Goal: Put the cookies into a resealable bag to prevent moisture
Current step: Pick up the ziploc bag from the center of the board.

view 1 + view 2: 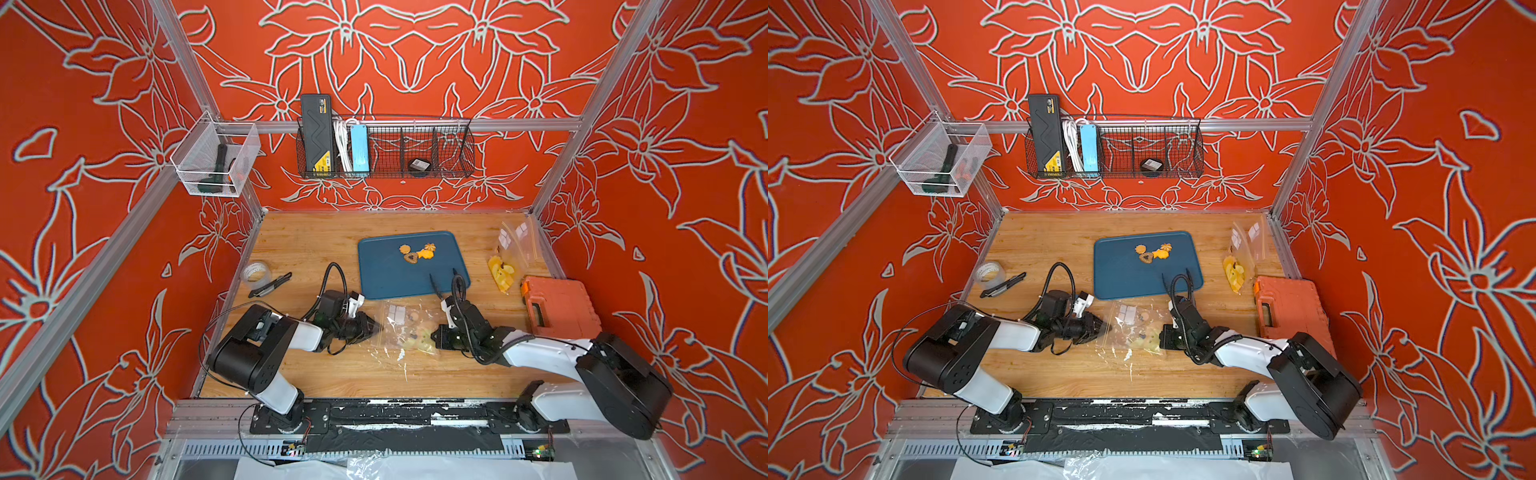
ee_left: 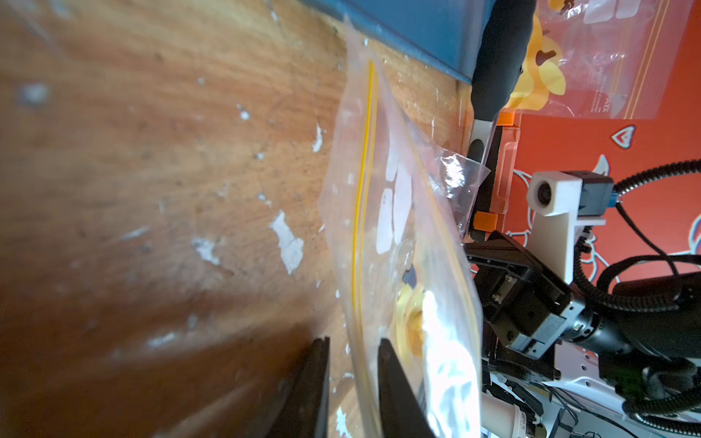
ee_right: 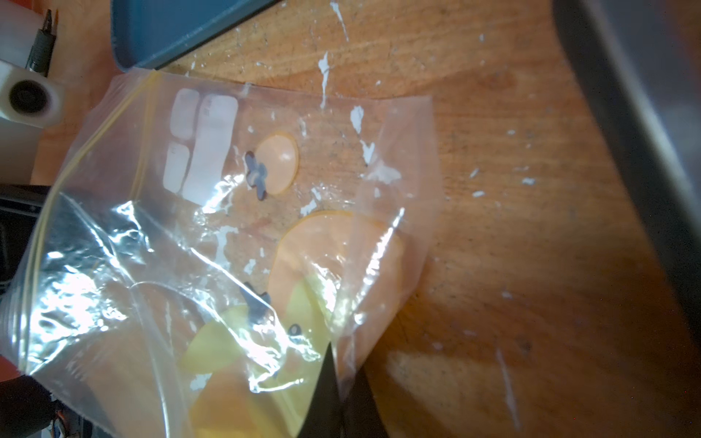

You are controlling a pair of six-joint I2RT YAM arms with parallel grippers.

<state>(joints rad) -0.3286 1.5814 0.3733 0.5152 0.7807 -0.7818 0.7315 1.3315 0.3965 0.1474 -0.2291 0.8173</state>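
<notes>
Wooden desk (image 1: 332,374), orange toolcase (image 1: 559,309) near the blue tray (image 1: 386,278). Cookies (image 1: 417,252) on the tray, well apart from both arms; right pincer (image 3: 343,364) clamps the bag (image 1: 409,328), left pincer (image 2: 352,341) slightly parted around its zip.

The small shaped biscuits (image 1: 417,253) are yellow-orange and brown, the rectangular plastic tray (image 1: 386,278) dark blue. The clear zip bag (image 1: 409,328) carries a yellow seal stripe, white patches and pale yellow prints. The wooden worktop (image 1: 316,245) is white-flecked.

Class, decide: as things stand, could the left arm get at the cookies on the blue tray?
Probably yes. The cookies lie uncovered on the tray, nothing stands between, but the left gripper is busy at the edge of the bag.
</notes>
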